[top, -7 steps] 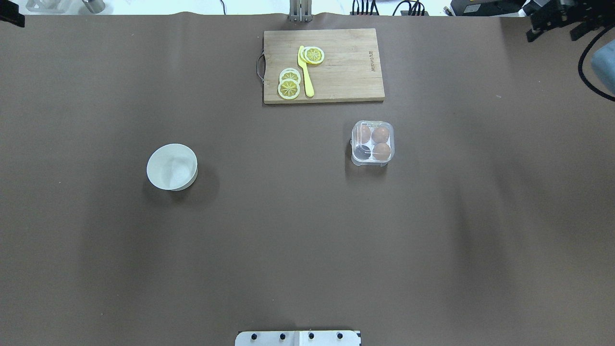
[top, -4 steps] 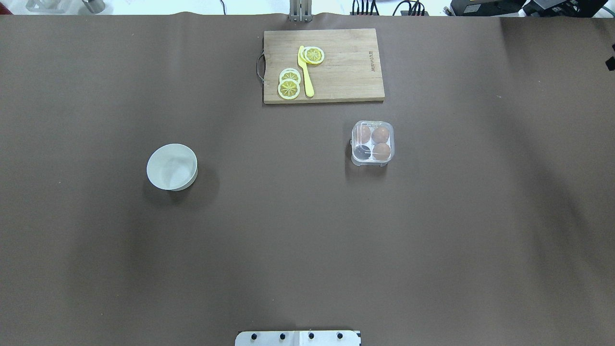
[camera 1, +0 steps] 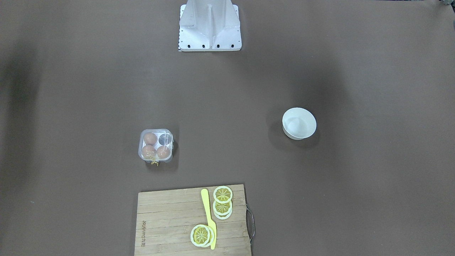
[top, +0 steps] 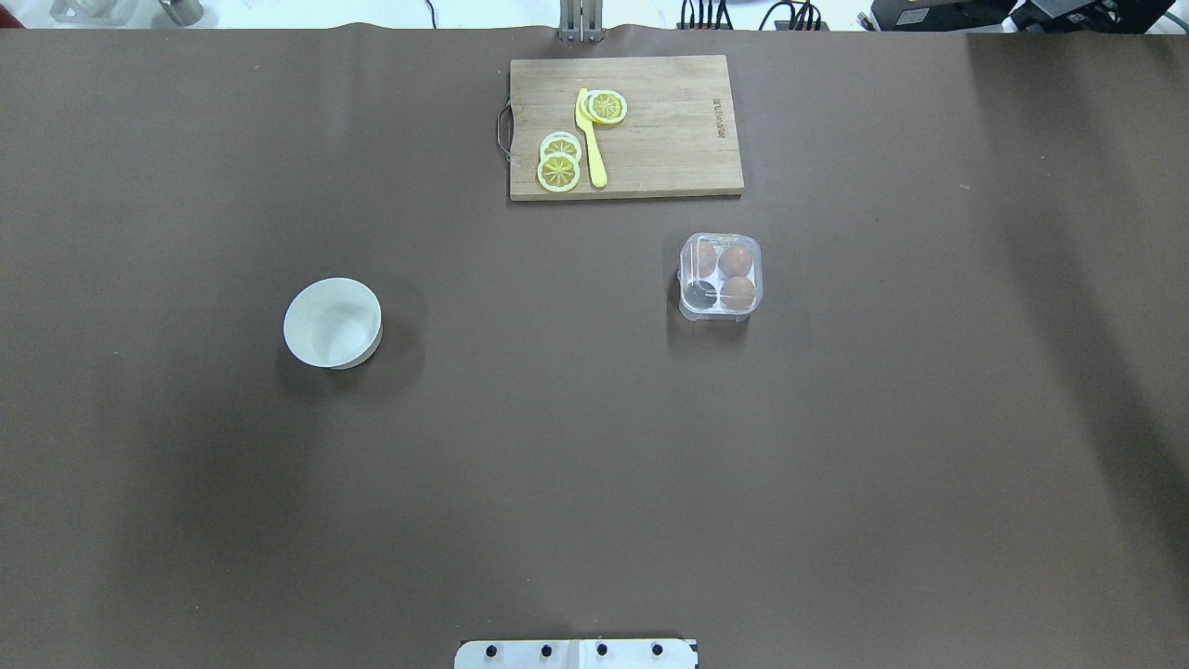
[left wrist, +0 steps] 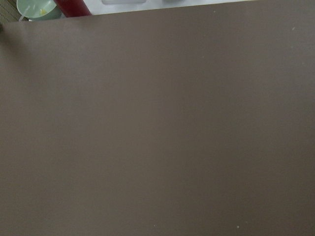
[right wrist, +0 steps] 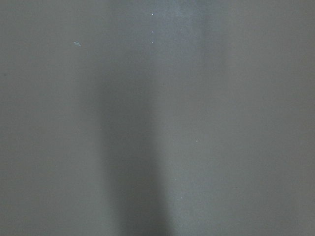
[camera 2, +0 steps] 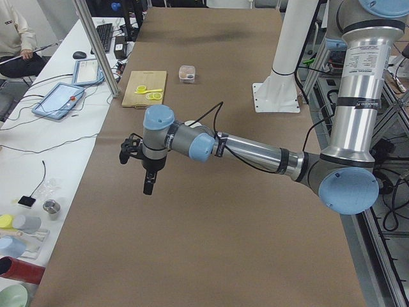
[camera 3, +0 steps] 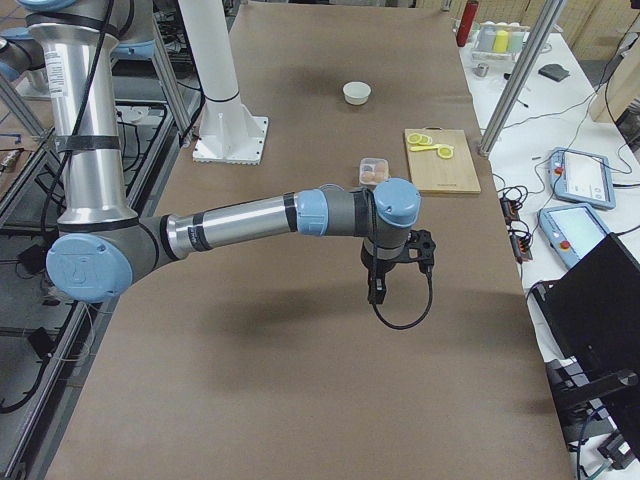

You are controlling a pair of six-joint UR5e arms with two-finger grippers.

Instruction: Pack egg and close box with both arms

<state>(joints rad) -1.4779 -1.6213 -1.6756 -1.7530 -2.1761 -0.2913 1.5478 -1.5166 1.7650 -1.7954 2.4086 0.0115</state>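
The clear box (top: 721, 277) stands right of the table's middle, its lid down over the cells as far as I can tell. It holds three orange-brown eggs (top: 736, 260); one cell (top: 701, 295) is dark and empty. The front-facing view shows the box (camera 1: 156, 145) with its yellow string (camera 1: 154, 163). My left gripper (camera 2: 148, 185) hangs over bare table near the left end, far from the box. My right gripper (camera 3: 378, 290) hangs over bare table near the right end. They show only in the side views, and both are open.
A white bowl (top: 333, 322) sits left of centre. A wooden cutting board (top: 626, 126) with lemon slices and a yellow knife (top: 591, 139) lies at the far edge, just beyond the box. The white stand (camera 1: 209, 25) is at the robot's side. Both wrist views show mostly brown table cover.
Both grippers, seen at the overhead view's top corners a second ago, have moved out of that view. The box, eggs and bowl have not moved.
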